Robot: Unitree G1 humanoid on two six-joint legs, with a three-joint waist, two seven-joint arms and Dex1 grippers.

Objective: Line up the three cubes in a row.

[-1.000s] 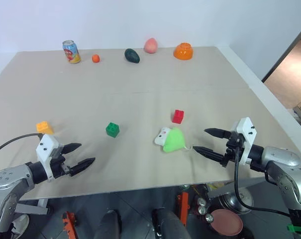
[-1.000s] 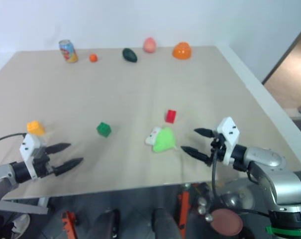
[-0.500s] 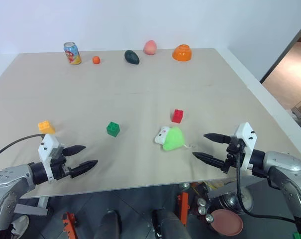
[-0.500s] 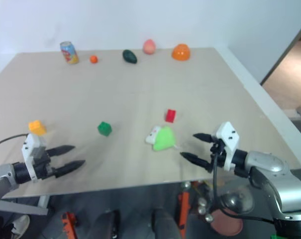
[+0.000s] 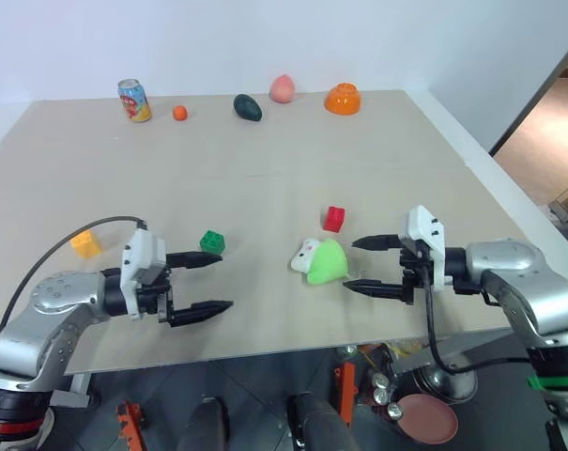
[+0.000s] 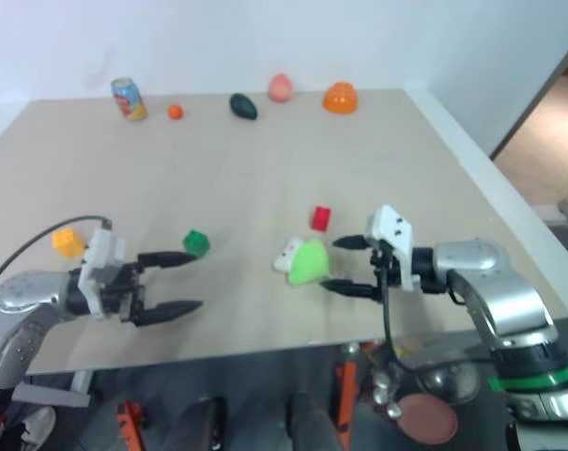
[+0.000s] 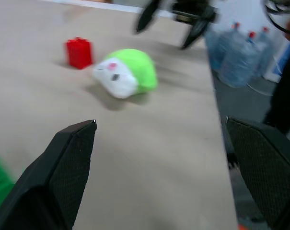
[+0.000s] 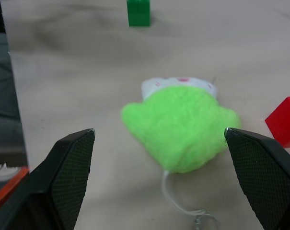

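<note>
On the bench [image 5: 265, 169] the three cubes lie apart: yellow cube [image 5: 85, 245] far left, green cube [image 5: 212, 242] beside the released left hand [image 5: 212, 283], red cube [image 5: 335, 218] near the plush toy [image 5: 323, 262], which the released right hand [image 5: 361, 264] faces.

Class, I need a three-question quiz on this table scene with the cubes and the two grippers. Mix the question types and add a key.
1. True or false: the red cube touches the green cube.
2. Which cube lies nearest the table's left edge? A red, B green, C yellow.
3. Fill in: the right gripper stands open just beside the lime ____.

Key: 1 false; 2 C; 3 plush toy. The left gripper is open too, empty, near the green cube.
</note>
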